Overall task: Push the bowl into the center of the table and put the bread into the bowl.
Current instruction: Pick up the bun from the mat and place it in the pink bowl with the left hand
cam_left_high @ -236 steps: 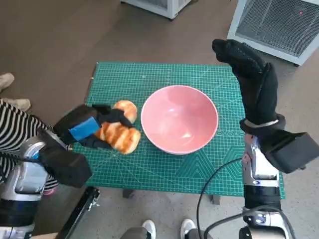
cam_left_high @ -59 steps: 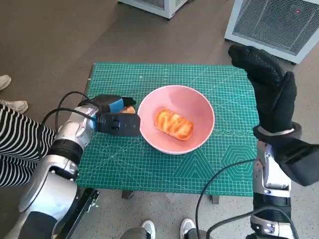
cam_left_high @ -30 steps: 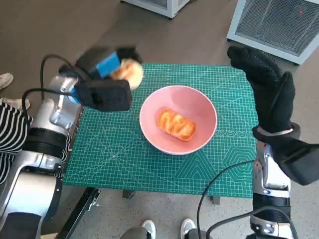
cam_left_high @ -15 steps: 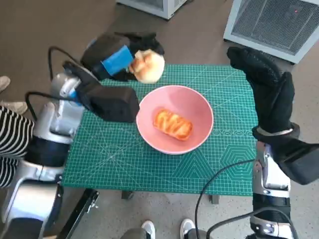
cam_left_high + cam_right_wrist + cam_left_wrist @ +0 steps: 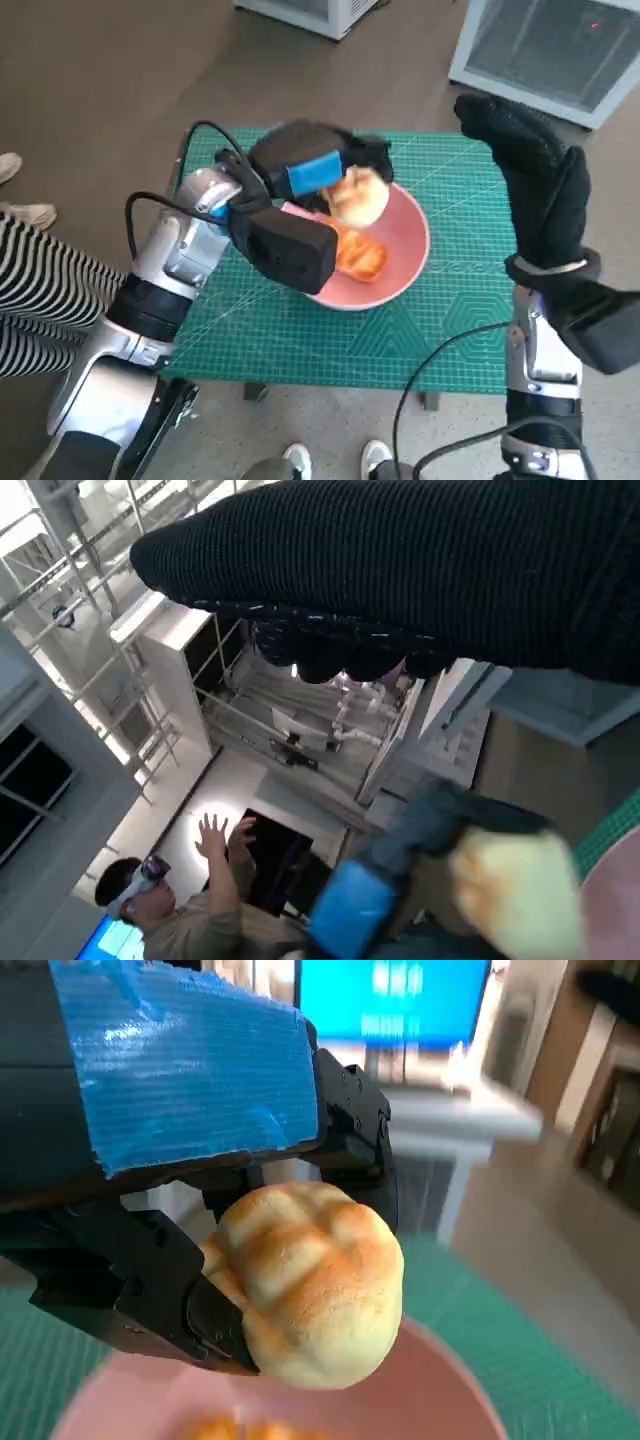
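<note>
Glossy bowl (image 5: 405,262), knitted glove (image 5: 535,190)

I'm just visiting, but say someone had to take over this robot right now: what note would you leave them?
Left hand: holds a round bun above the pink bowl, not yet released.
Right hand: raised by the table's right edge, holding nothing.
Done: bowl sits near the middle of the green mat; a glazed loaf already lies inside it.
Left: lower the bun into the bowl, let go, pull the left arm clear.
</note>
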Controlling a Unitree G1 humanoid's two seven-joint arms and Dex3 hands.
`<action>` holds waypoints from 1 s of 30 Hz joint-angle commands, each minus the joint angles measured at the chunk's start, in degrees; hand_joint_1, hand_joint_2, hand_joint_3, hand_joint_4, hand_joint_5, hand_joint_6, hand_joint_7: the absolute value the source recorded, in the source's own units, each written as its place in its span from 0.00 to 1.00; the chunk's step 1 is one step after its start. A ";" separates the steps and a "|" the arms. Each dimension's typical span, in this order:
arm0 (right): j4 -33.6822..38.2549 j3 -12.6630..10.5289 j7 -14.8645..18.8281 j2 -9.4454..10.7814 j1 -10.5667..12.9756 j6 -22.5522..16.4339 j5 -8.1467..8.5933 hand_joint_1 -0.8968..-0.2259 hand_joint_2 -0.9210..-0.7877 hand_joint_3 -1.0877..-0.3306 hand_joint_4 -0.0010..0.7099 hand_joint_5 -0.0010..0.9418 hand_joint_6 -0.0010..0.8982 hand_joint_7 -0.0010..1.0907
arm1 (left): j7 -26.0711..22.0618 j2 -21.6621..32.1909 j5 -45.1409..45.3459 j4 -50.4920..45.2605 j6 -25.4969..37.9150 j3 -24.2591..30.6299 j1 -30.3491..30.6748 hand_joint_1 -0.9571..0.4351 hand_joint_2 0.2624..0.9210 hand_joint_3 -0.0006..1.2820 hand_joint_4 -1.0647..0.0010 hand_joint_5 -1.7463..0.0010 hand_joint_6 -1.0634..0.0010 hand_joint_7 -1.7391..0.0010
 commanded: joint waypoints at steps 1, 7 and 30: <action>-0.51 -0.14 -0.21 -0.30 1.57 1.22 0.63 0.20 0.00 0.50 0.25 0.00 0.00 0.53 | -2.63 -0.34 0.71 2.42 1.99 -0.77 -1.71 0.63 0.88 0.07 0.58 0.87 0.63 0.69; -0.79 -0.43 -0.37 -0.51 1.42 1.55 0.49 0.18 0.00 0.50 0.24 0.00 0.00 0.53 | -5.54 -0.17 0.09 2.49 3.59 -0.55 -1.88 0.59 0.87 0.03 0.63 0.99 0.65 0.82; -2.10 0.20 -5.09 -0.79 -1.28 3.72 -4.09 0.21 0.00 0.48 0.23 0.00 0.00 0.51 | -7.65 -4.17 -31.67 -5.67 -3.55 21.78 8.62 0.35 0.95 0.02 0.76 1.00 0.72 0.93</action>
